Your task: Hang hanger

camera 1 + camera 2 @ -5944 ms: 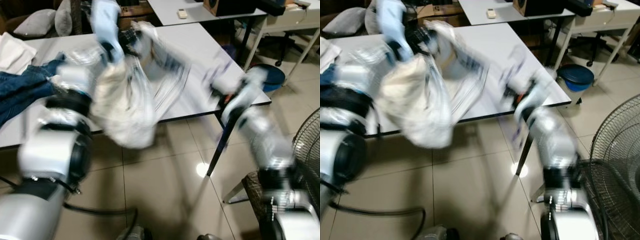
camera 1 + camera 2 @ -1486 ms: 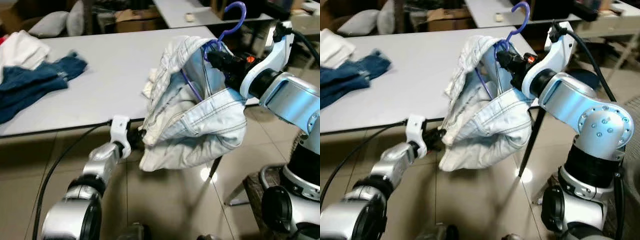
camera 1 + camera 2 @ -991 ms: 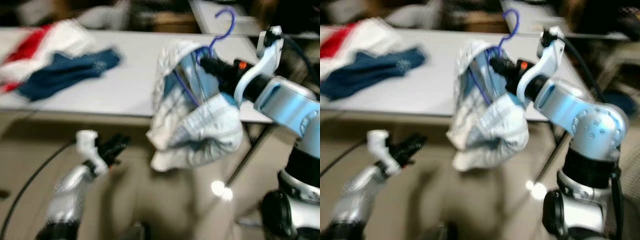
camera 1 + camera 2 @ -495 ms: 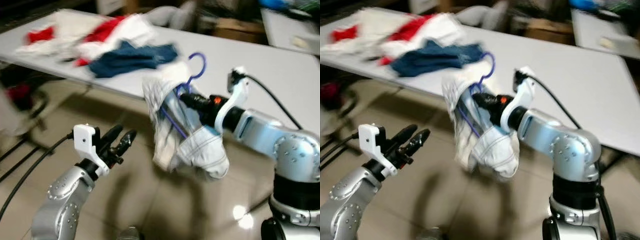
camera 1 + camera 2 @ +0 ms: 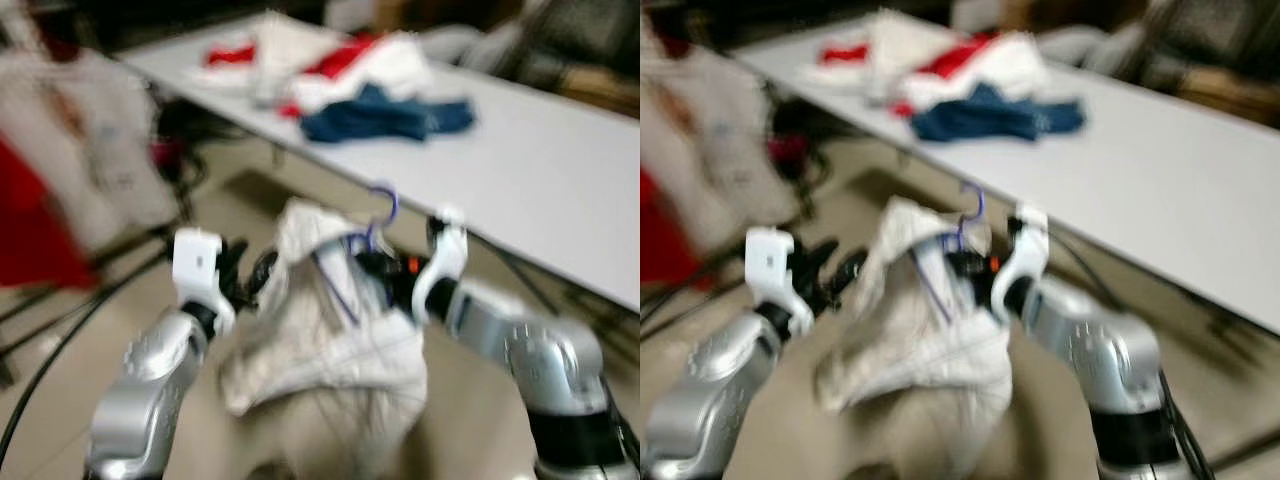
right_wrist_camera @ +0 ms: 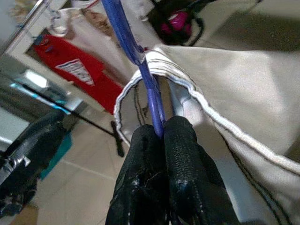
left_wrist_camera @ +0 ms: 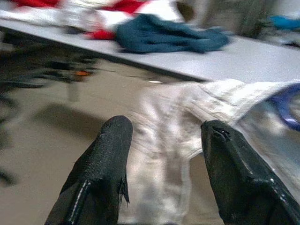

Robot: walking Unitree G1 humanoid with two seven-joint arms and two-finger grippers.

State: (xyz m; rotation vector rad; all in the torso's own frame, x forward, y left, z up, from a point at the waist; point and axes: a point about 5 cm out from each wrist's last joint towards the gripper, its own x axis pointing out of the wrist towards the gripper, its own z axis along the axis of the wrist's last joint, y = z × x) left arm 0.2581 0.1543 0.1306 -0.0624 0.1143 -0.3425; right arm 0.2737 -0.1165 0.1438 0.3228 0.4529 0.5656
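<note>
1. Looking through the blurred head view: my right gripper (image 5: 372,262) carries the purple hanger (image 5: 372,225) with pale jeans (image 5: 330,350) draped below, hook up for hanging.
2. Left wrist view — left gripper (image 7: 164,140) spread, empty, beside the jeans.
3. Right wrist view — fingers (image 6: 183,159) pinch the hanger's neck.

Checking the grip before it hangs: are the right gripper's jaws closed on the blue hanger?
Yes, the right gripper has its jaws pinched on the blue hanger.
</note>
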